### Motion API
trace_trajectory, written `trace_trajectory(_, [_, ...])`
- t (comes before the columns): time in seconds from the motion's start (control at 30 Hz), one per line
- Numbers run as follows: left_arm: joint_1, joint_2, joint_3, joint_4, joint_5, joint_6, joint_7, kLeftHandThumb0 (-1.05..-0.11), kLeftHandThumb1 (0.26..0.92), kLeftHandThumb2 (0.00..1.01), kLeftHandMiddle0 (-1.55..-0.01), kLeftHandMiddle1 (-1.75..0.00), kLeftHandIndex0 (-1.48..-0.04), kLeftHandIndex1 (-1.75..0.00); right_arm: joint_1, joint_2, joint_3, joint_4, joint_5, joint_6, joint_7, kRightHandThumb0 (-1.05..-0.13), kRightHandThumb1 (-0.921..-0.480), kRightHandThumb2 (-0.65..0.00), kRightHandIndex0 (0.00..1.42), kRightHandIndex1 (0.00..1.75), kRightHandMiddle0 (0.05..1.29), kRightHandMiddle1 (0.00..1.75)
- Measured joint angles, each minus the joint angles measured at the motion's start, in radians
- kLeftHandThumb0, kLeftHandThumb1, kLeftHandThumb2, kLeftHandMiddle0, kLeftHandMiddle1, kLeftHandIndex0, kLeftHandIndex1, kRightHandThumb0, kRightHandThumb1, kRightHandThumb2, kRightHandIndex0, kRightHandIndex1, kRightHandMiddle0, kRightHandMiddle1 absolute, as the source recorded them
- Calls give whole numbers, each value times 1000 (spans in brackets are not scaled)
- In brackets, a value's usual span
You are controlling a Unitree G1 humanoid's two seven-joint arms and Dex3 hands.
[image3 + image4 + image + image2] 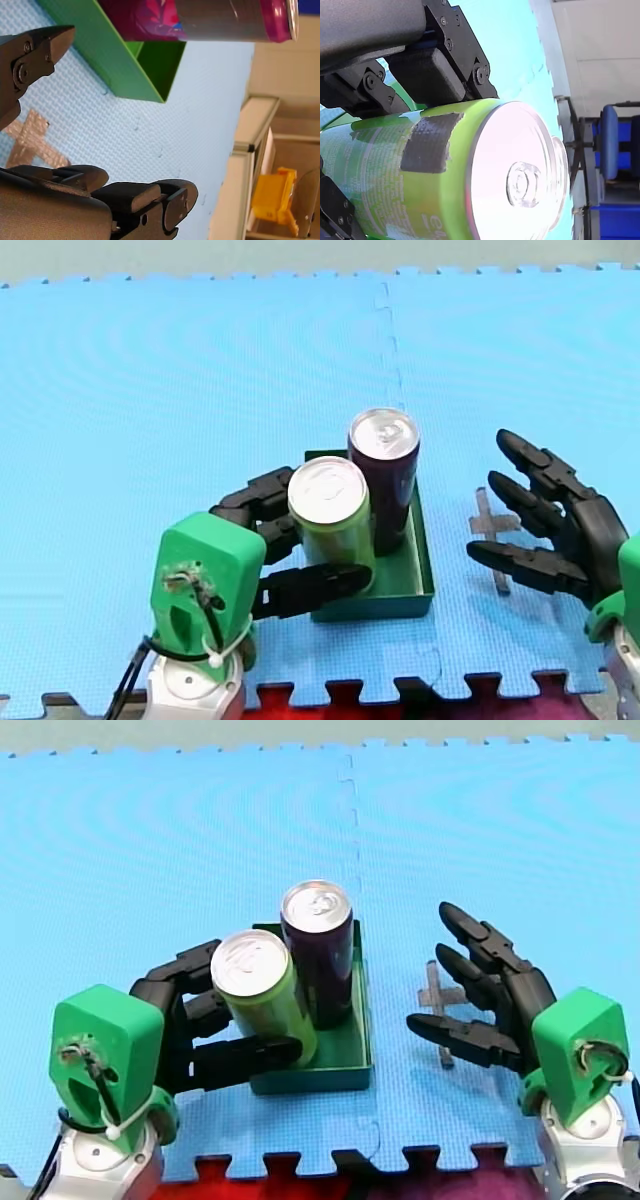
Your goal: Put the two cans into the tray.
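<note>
A green tray sits on the blue mat near the front. A purple can stands upright in its far part. A green can stands at the tray's near-left side, and whether its base touches the tray floor is hidden. My left hand is shut on the green can, thumb in front and fingers behind. The second wrist view shows that green can under black fingers. My right hand is open to the right of the tray and holds nothing.
A grey tape cross lies on the mat under the right hand. The blue foam mat stretches far back and to both sides. Its jagged front edge runs just below the tray.
</note>
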Motion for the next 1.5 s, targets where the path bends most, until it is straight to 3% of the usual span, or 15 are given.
trace_trajectory(0.4, [-2,20,-17,-3,49,-23,10,-394,725,0,-1385,-3,-1294,0,4,8,7,0,-4,-5,-9,-762,-676,-1,396,0,354,0])
trace_trajectory(0.67, [-26,35,-63,-80,162,91,44,-378,723,0,-1394,-5,-1293,0,5,13,12,0,-7,-5,-22,-773,-676,0,396,0,353,0])
trace_trajectory(0.97, [-50,39,-78,-67,219,205,64,-370,726,1,-1407,-7,-1290,0,10,17,18,-4,-17,-5,-42,-777,-676,0,400,2,353,0])
trace_trajectory(1.5, [-60,51,-113,-106,275,289,72,-375,722,0,-1417,-5,-1291,0,23,22,17,-12,-16,-5,-44,-794,-678,-1,404,1,353,0])
